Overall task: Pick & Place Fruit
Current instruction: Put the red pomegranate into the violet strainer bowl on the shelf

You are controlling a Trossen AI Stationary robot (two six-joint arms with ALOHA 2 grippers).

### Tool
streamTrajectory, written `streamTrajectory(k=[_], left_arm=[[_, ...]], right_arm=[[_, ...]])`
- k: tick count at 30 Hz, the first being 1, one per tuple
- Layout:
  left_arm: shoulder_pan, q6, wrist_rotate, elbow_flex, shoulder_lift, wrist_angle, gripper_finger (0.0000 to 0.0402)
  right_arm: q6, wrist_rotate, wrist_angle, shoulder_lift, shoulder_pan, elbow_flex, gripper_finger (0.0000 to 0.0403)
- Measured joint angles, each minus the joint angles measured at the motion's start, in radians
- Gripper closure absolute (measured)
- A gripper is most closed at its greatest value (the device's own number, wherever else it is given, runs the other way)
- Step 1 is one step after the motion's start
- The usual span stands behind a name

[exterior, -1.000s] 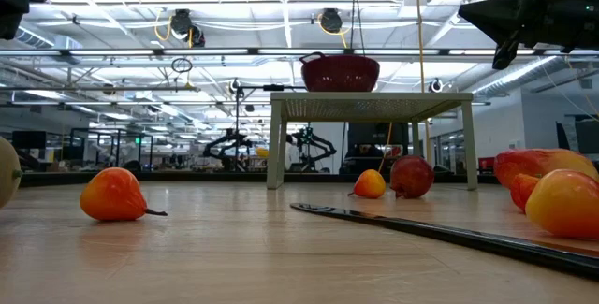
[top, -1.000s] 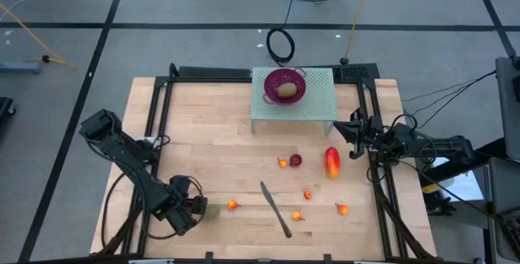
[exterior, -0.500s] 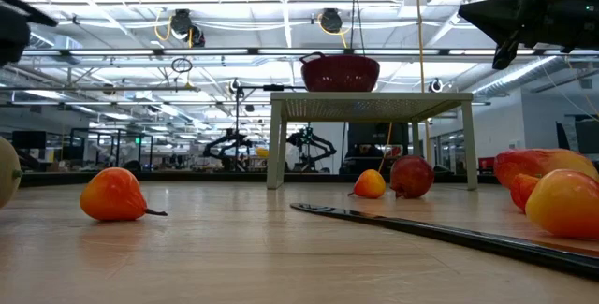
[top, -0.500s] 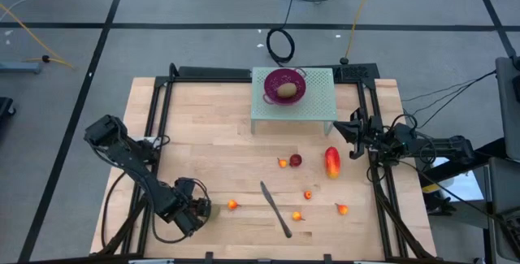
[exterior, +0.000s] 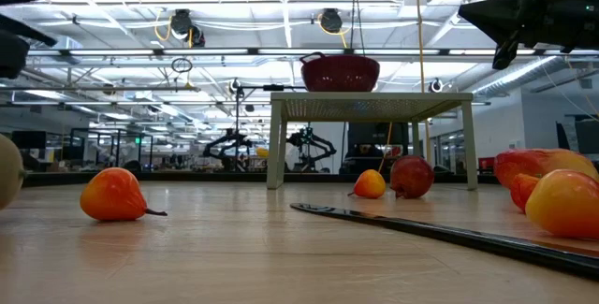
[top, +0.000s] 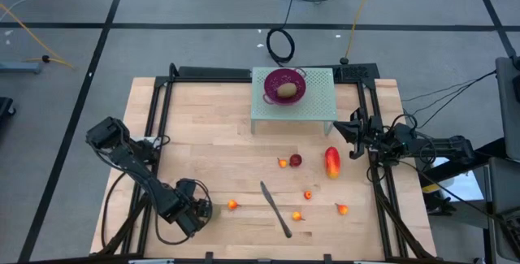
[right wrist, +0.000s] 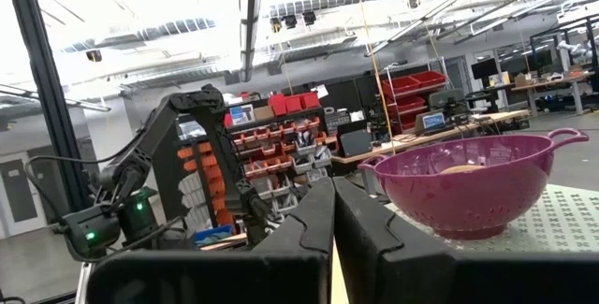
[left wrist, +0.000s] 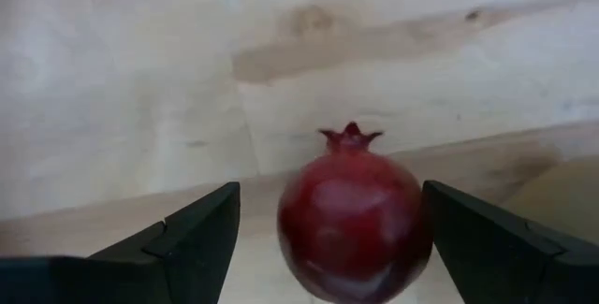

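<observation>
A dark red round fruit [left wrist: 354,215] sits on the wooden table between the fingers of my open left gripper [left wrist: 328,238], which points down over it near the table's front left [top: 195,211]. In the high view the gripper hides this fruit. A kiwi [top: 286,90] lies in the purple bowl [top: 270,81] on the white stand. The mango [top: 331,162], another dark red fruit [top: 296,160] and several tiny orange-red ones [top: 232,205] lie on the table. My right gripper [right wrist: 333,238] is shut and waits above the table's right edge [top: 355,130]. My left gripper has one finger [left wrist: 201,238] standing apart from the dark red fruit. The other finger [left wrist: 477,243] stands right at the fruit's side [left wrist: 423,220]; I cannot tell whether it touches. The fruit rests on the table, its crown pointing away from the camera.
A long dark-handled knife [top: 275,209] lies slanting near the table's front middle. The white perforated stand [top: 317,106] takes the far middle. A pale round piece [exterior: 6,168] shows at the low view's left edge. Black frame rails [top: 158,126] run along both sides.
My left gripper has sunk toward the table at the front left, still pointing down; in the low view it now shows at the upper left. The fruit on the table has stayed put.
</observation>
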Motion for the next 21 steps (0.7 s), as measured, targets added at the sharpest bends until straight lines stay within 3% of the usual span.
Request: streamTrajectory(k=[5, 21], left_arm=[[0.006, 0.0, 0.015, -0.02, 0.0, 0.072, 0.008], [0.014, 0.001, 0.015, -0.02, 0.0, 0.067, 0.0107]], right_arm=[[0.0, 0.0, 0.0, 0.0, 0.0, 0.0, 0.0403], [0.0, 0.0, 0.0, 0.0, 0.0, 0.0, 0.0403]])
